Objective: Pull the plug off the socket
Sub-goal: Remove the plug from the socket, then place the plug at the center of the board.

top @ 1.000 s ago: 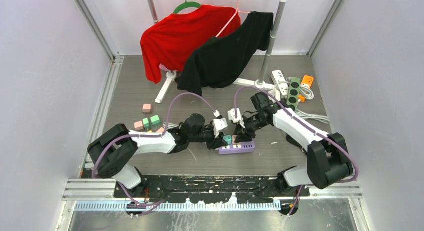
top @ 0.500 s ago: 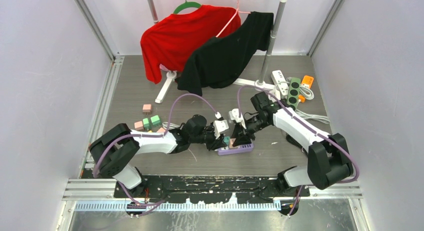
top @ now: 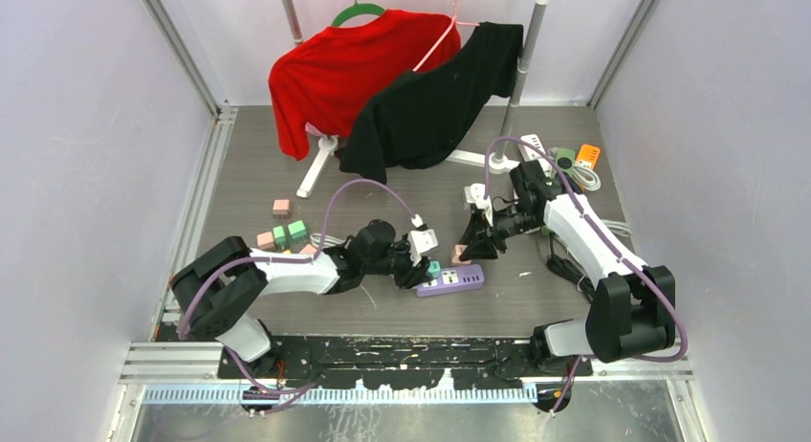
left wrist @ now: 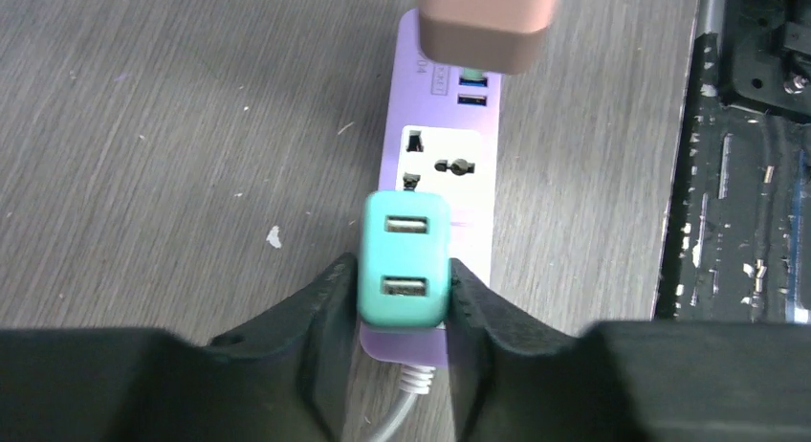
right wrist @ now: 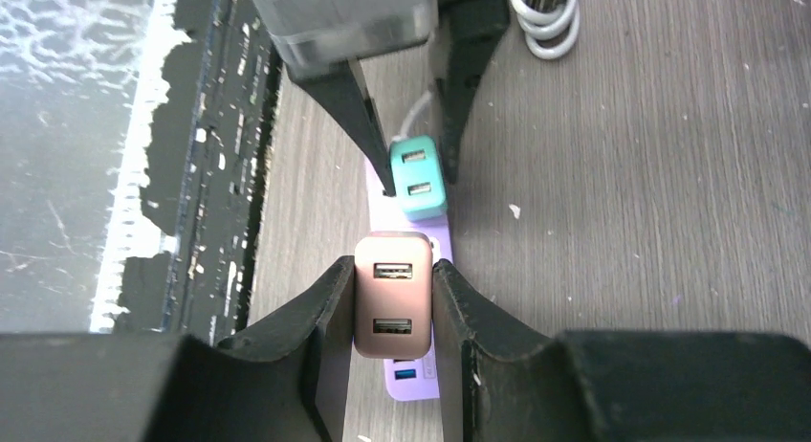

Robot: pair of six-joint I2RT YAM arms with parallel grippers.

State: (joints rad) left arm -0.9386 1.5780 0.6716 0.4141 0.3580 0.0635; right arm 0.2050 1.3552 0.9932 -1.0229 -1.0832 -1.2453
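Observation:
A purple power strip, the socket (top: 451, 282) (left wrist: 446, 165) (right wrist: 414, 381), lies on the table between the arms. A teal two-port plug (top: 434, 268) (left wrist: 405, 258) (right wrist: 418, 178) sits on its cable end, and my left gripper (top: 427, 267) (left wrist: 403, 291) is opening around that plug's sides. My right gripper (top: 468, 252) (right wrist: 392, 303) is shut on a rose-pink plug (top: 462, 254) (right wrist: 393, 295) (left wrist: 488, 21). That plug hangs clear above the strip's far end, with the strip's sockets below it bare.
A rack with a red shirt (top: 344, 69) and a black shirt (top: 435, 98) stands at the back. More power strips and coiled white cable (top: 562, 169) lie at the back right. Several small plugs (top: 283, 233) sit behind my left arm.
My right gripper has moved up and away from the strip, taking the rose-pink plug with it. My left gripper stays on the teal plug; the strip shifted slightly.

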